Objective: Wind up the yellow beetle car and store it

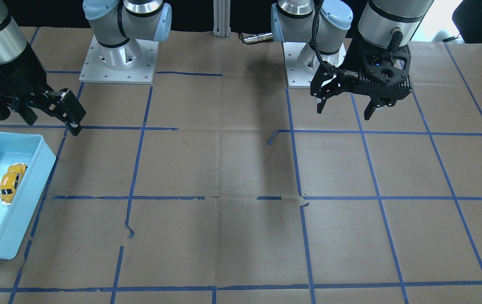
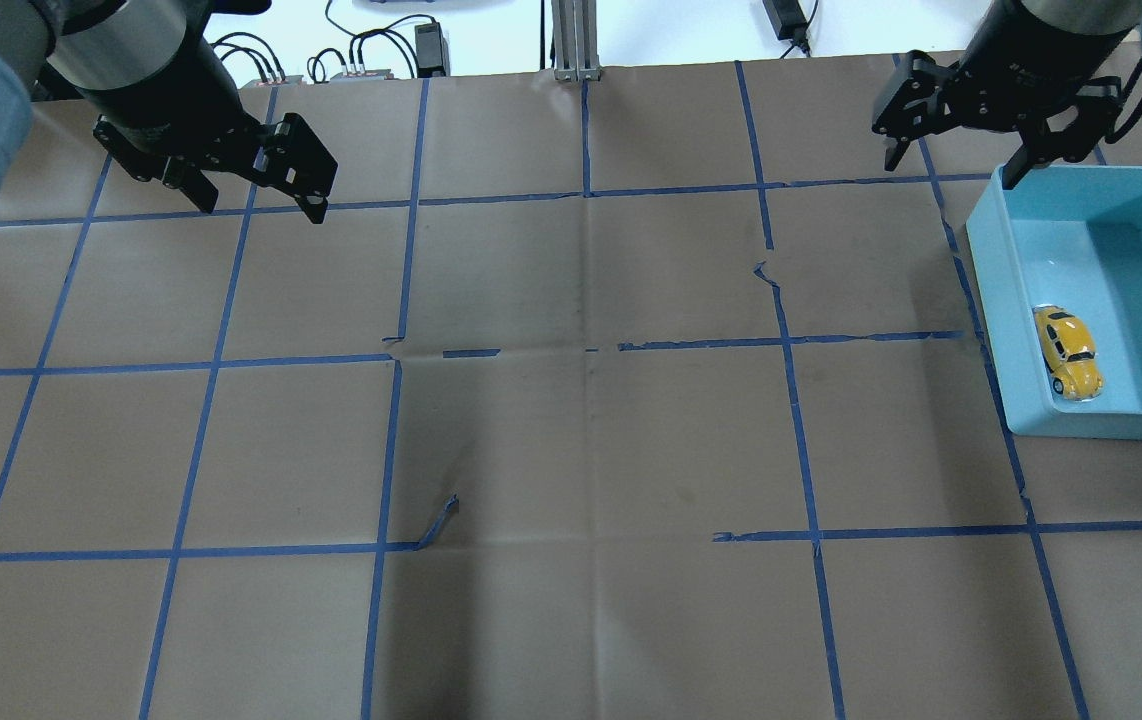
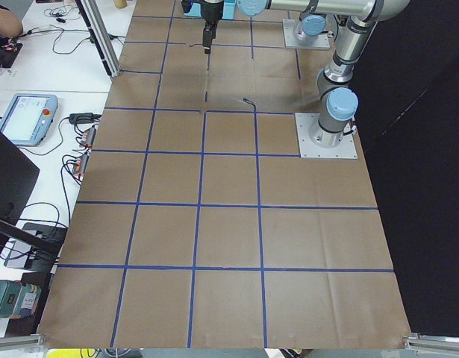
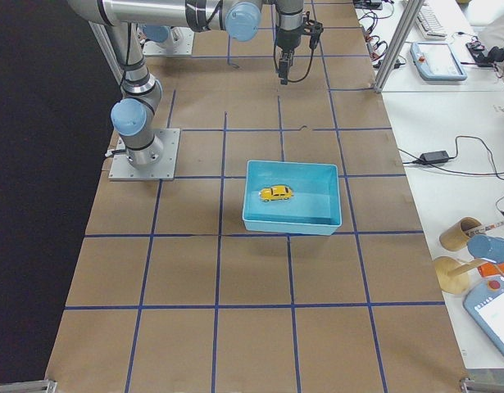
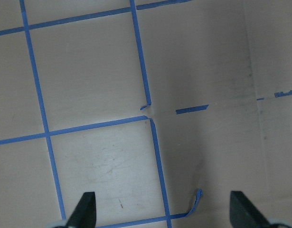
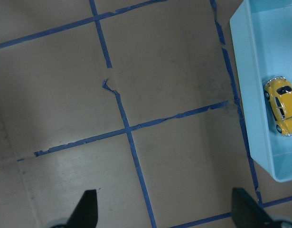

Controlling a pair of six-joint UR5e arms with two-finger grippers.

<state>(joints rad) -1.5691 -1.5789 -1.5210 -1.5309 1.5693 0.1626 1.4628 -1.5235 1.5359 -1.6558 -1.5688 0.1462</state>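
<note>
The yellow beetle car lies on its wheels inside a light blue bin at the table's right side. It also shows in the front view, the right side view and the right wrist view. My right gripper hangs open and empty above the table just beyond the bin's far left corner, clear of the car. My left gripper hangs open and empty over the far left of the table. Both wrist views show spread fingertips with nothing between them.
The table is covered in brown paper with a grid of blue tape, torn in spots. The bin holds only the car. The arm bases stand at the robot's edge. Cables and a control pendant lie on a side table.
</note>
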